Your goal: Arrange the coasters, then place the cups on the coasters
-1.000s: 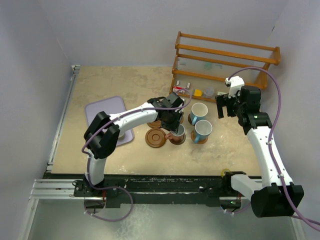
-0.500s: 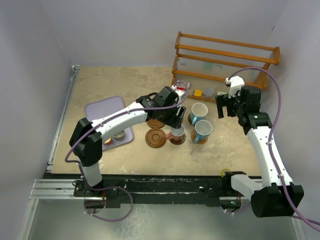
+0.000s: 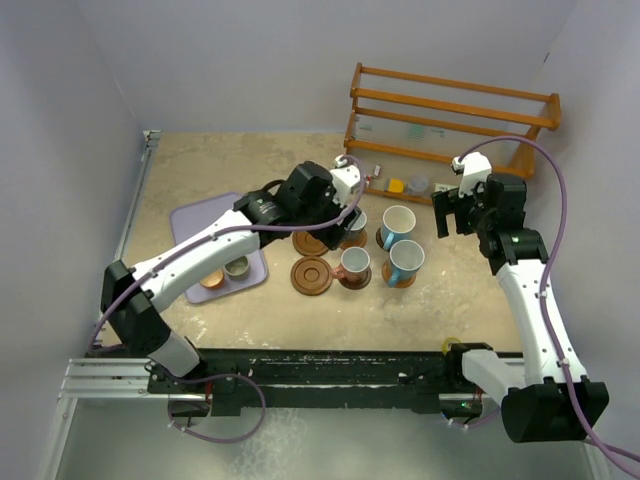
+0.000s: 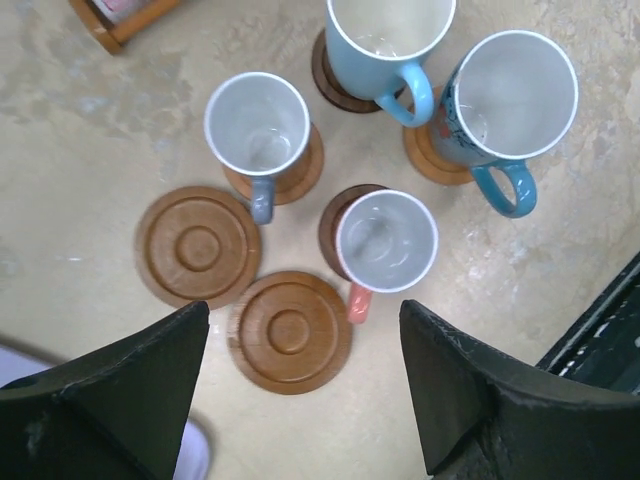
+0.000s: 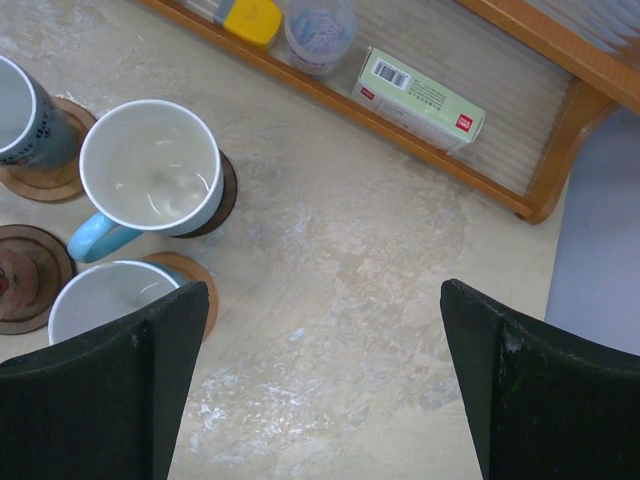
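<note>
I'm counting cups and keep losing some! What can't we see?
Top view: the left arm partly hides two cups on the lavender tray.
Top view: the left hand covers part of the cup with the grey-blue handle.
Right wrist view: the left edge cuts off a dark blue cup.
Top view: rack items too small to name.

Plain pale lavender walls [image 3: 250,60] are enclosing a mottled beige surface [image 3: 210,170] on the left, far and right sides. A wooden rack [image 3: 452,105] is standing at the far right corner. A black rail [image 3: 330,368] is running along the near edge. Light is falling evenly, casting soft shadows.
</note>
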{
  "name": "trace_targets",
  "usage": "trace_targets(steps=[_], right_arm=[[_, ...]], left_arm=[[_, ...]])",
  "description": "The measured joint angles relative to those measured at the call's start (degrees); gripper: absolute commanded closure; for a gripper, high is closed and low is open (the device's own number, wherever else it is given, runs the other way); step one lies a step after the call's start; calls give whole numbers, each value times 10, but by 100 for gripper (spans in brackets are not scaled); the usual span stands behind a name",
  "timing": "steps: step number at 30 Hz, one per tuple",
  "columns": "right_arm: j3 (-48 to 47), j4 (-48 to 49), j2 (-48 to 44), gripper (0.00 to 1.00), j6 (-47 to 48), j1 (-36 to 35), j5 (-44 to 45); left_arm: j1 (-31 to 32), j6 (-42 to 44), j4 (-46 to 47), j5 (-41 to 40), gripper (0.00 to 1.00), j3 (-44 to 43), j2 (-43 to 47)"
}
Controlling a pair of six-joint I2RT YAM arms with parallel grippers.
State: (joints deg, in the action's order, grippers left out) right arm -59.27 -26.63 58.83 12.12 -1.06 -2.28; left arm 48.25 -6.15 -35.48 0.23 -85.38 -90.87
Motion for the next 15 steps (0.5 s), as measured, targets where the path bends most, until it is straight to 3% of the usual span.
trace_targets(steps=[10,15], right_arm=[[0,-5,-4,0,9,0,-32],[-22,-35,-3,0,30,0,-76]], left_arm=[[-105,92,-16,20,22,22,93],[-115,150,-48,19,22,41,134]])
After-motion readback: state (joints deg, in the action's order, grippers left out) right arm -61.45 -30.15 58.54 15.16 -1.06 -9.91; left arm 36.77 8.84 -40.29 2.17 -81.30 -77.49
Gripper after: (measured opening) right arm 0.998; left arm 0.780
